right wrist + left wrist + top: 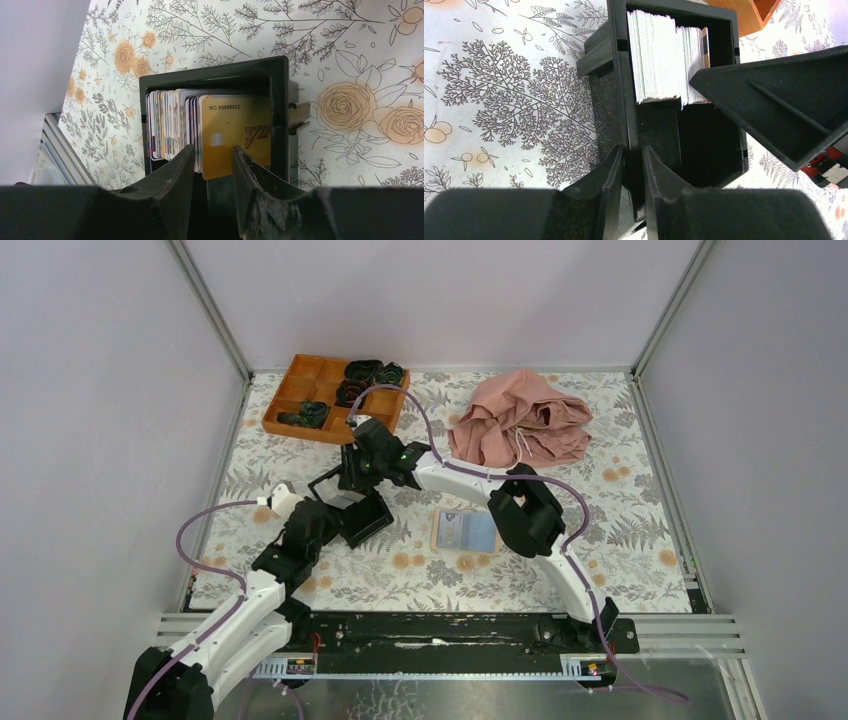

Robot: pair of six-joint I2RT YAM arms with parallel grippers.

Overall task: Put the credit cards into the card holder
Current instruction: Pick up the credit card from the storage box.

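The credit cards (pixel 659 55) stand on edge as a stack inside a black open box (pixel 366 519). In the right wrist view the stack (pixel 167 122) ends with a gold "VIP" card (pixel 235 135) leaning toward the camera. My left gripper (pixel 634 155) is shut on the box's near wall (pixel 624 100). My right gripper (pixel 212 155) is open just above the box, its fingertips either side of the gold card's lower edge; one of its fingers (pixel 774 100) shows in the left wrist view. The tan card holder (pixel 465 531) lies open on the table right of the box, blue slots up.
An orange-brown compartment tray (pixel 300 390) with dark items stands at the back left. A pink cloth (pixel 520 425) is heaped at the back right. The right arm's elbow (pixel 527 510) hangs beside the card holder. Grey walls enclose the floral table.
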